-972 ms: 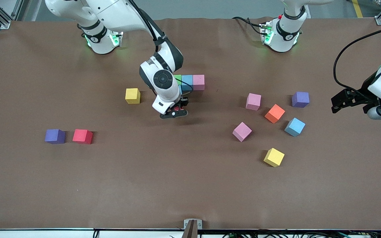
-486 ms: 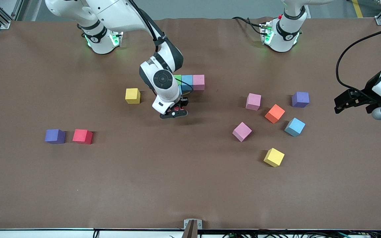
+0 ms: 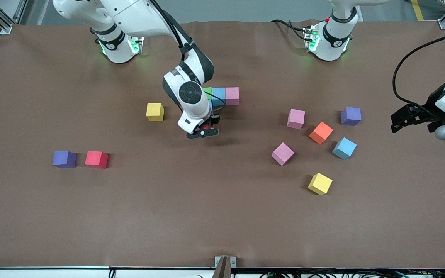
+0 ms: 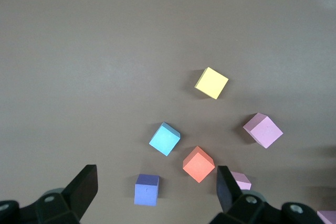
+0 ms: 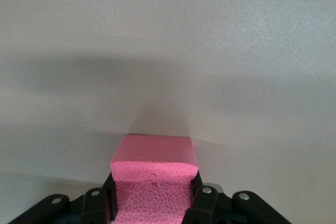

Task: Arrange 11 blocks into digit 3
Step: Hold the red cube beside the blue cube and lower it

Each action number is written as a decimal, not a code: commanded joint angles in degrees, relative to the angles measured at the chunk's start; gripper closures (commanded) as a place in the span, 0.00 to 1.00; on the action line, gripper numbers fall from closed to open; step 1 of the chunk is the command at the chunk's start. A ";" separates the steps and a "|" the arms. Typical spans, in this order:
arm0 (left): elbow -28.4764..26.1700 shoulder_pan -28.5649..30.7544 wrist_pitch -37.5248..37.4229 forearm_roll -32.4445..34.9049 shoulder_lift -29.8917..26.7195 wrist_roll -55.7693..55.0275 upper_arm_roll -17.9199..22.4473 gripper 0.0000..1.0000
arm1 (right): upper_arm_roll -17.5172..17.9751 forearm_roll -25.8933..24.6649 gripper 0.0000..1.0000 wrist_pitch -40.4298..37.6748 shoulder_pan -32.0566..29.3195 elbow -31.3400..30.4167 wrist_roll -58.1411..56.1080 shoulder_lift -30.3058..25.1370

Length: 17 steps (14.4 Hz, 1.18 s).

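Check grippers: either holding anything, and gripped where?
Right gripper is shut on a pink-red block, fingers on its two opposite sides. Left gripper is open, holding nothing.

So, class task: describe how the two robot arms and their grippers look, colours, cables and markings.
Both arms are glossy white with black joint bands and green lights at their bases. The right arm carries a round black disc on its wrist and a black cable along it. The right gripper and left gripper have black fingers; a black cable loops to the left wrist.

High front camera overlooks whole table (image 3: 222,216); wrist cameras look down.
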 commanded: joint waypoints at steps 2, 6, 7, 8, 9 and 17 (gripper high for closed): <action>0.32 -0.08 -0.63 -0.77 -0.21 0.03 0.06 0.00 | -0.04 0.16 0.54 1.08 -0.33 -2.49 -0.47 -1.62; 0.32 -0.17 -0.63 -0.68 -0.21 0.03 0.06 0.00 | -0.04 0.08 0.54 1.08 -0.42 -2.49 -0.82 -1.53; 0.41 -0.17 -0.63 -0.68 -0.30 0.03 -0.03 0.00 | -0.04 0.08 0.54 1.08 -0.42 -2.58 -0.82 -1.53; 0.41 -0.08 -0.63 -0.68 -0.30 0.12 -0.03 0.00 | -0.04 0.08 0.54 1.08 -0.42 -2.58 -0.82 -1.62; 0.41 -0.08 -0.63 -0.68 -0.39 0.29 0.05 0.00 | -0.04 0.08 0.54 0.99 -0.42 -2.67 -0.82 -1.71; 0.41 0.00 -0.37 -0.77 0.40 0.64 -0.03 0.00 | -0.04 0.08 0.54 1.08 -0.33 -3.28 -1.43 -1.89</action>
